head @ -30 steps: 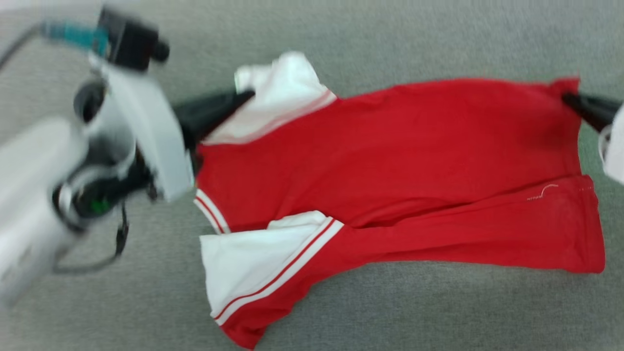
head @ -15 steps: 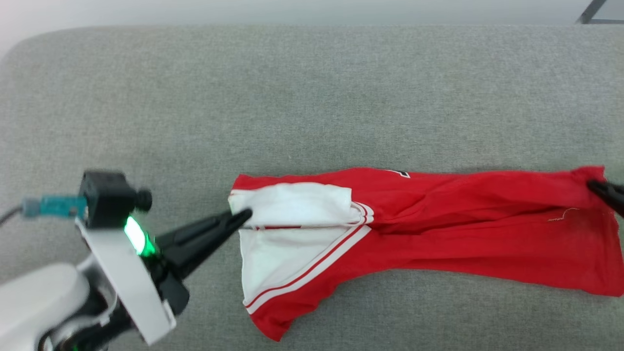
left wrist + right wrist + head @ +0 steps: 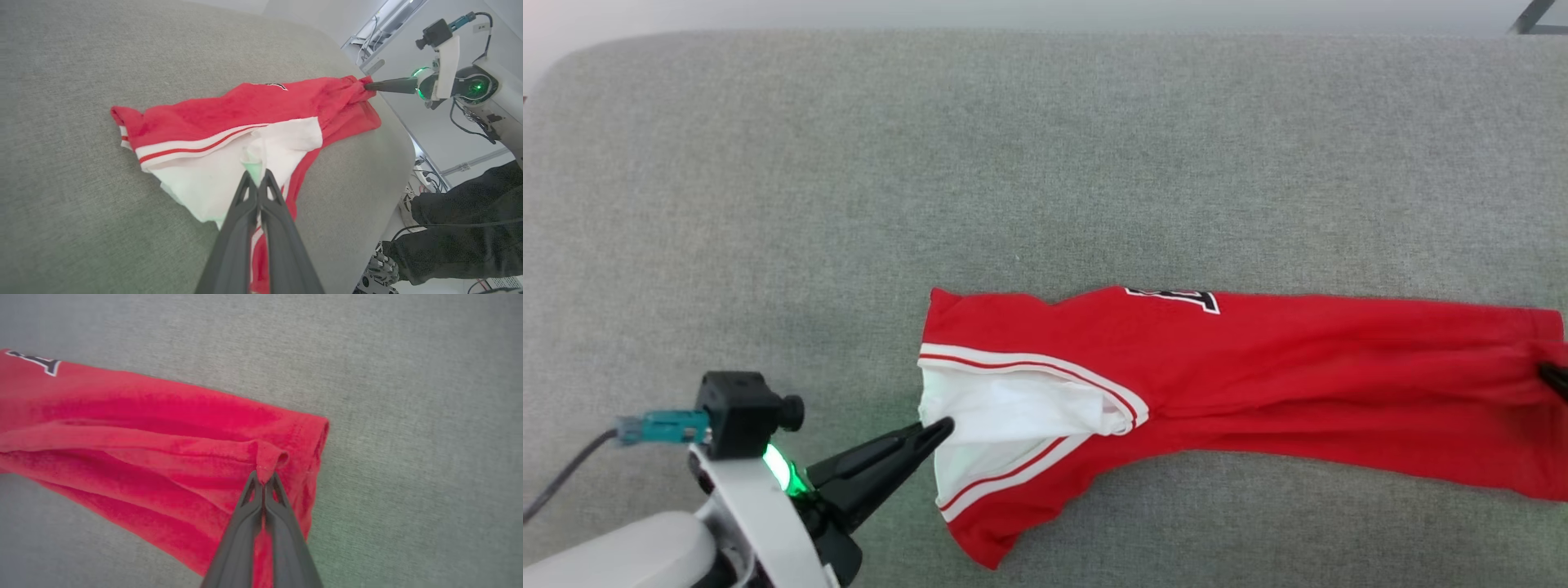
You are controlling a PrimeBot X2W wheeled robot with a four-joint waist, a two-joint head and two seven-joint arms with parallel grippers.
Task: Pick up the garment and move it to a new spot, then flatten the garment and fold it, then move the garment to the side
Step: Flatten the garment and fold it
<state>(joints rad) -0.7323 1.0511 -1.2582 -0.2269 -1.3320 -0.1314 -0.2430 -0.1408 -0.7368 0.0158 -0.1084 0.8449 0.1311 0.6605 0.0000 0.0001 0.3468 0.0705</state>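
Head view: L gripper (image 3: 935,429) clamping sleeve (image 3: 1013,412), R gripper (image 3: 1553,377) clamping hem (image 3: 1543,339) of garment (image 3: 1258,367), lower frame; folding seemingly underway; next needing release, smoothing.

Grey woven pad (image 3: 849,163), far-left corner rounded, bare over most of its area. Shirt (image 3: 1298,384) lay on it as a long red band across the near right part, with the white sleeve (image 3: 1005,408) at the band's left end.
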